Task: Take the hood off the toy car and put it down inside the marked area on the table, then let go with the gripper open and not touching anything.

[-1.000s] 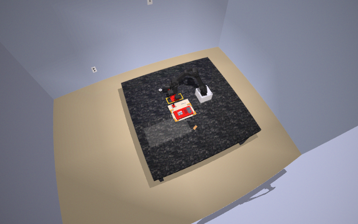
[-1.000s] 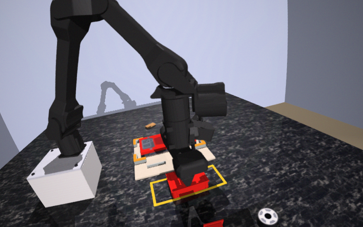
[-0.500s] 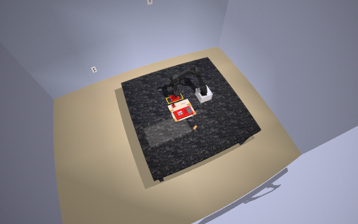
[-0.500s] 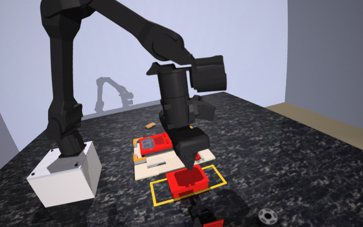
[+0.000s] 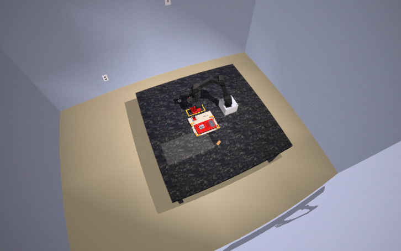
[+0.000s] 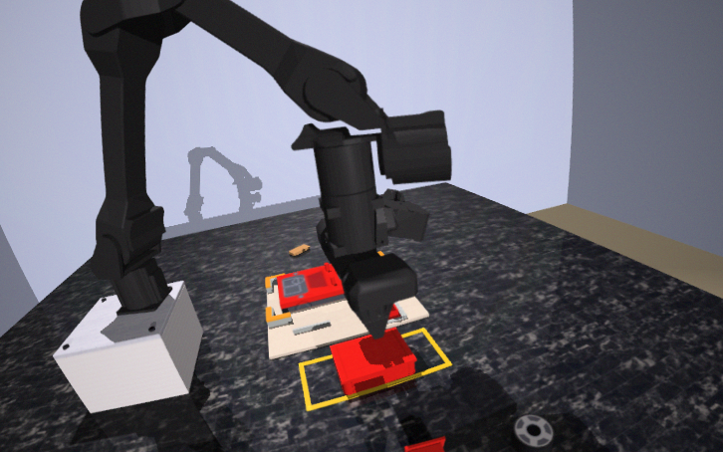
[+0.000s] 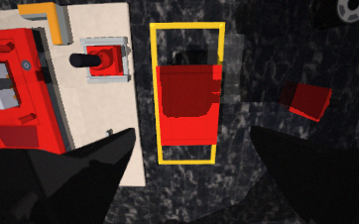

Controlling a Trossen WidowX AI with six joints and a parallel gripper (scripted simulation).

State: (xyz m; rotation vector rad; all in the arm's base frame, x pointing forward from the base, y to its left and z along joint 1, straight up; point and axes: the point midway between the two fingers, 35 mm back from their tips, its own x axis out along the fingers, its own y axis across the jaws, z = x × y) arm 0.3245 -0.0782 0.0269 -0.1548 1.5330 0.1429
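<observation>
The hood, a red box-like part, rests on the table in the middle of the yellow outlined marked area. Its long side, away from the board, meets the yellow line; whether it lies over the line I cannot tell. The red toy car sits on a cream board and has an open engine bay. My gripper is open, with its fingertips wide apart and nothing between them. It hangs above the hood, apart from it, and its shadow falls on the hood.
The cream board carries a black-handled red lever near the marked area. A small red block and a grey wheel lie on the other side. An orange block lies beyond the car.
</observation>
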